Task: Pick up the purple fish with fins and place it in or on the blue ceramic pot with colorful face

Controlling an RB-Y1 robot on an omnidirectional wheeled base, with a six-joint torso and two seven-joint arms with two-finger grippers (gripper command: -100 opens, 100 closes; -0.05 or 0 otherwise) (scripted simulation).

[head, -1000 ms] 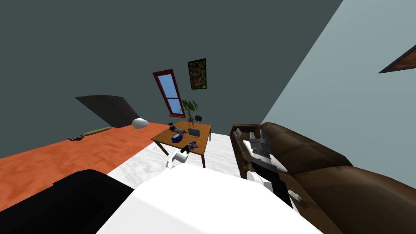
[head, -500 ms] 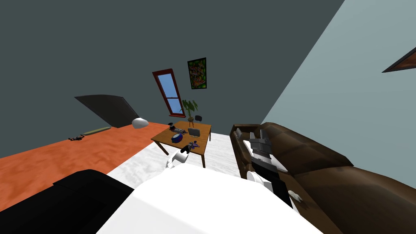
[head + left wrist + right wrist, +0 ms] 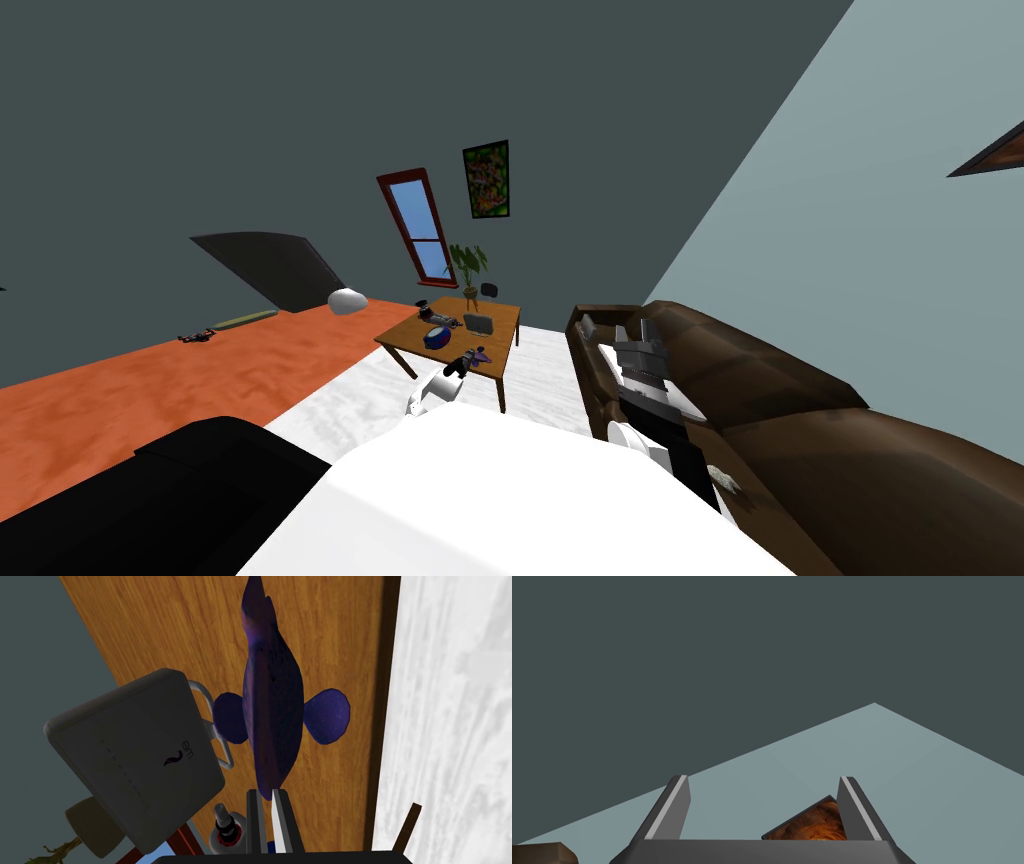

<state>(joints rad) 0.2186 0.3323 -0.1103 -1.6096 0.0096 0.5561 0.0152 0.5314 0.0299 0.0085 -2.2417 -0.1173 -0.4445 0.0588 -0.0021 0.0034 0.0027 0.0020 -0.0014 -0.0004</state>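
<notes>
The purple fish (image 3: 272, 701), dark with two round side fins, lies over the wooden table (image 3: 150, 621) close to its near edge. My left gripper (image 3: 270, 796) is shut on the fish's thin end, its fingers (image 3: 253, 816) nearly together. In the head view the fish (image 3: 479, 354) sits just beyond my left gripper (image 3: 466, 362). The blue pot (image 3: 436, 338) stands on the table (image 3: 500, 368) a little to the left of the fish. Over the sofa, my right gripper (image 3: 762, 786) is open and holds nothing; it also shows in the head view (image 3: 640, 338).
A grey box with a handle (image 3: 135, 761) stands right beside the fish, with a small white bottle (image 3: 225, 826) near it. A potted plant (image 3: 467, 268) is behind the table. A brown sofa (image 3: 780, 400) fills the right side. White rug (image 3: 540, 380) lies under the table.
My head camera has shifted slightly. The left hand stays at the fish by the table's near edge. The right arm has not moved.
</notes>
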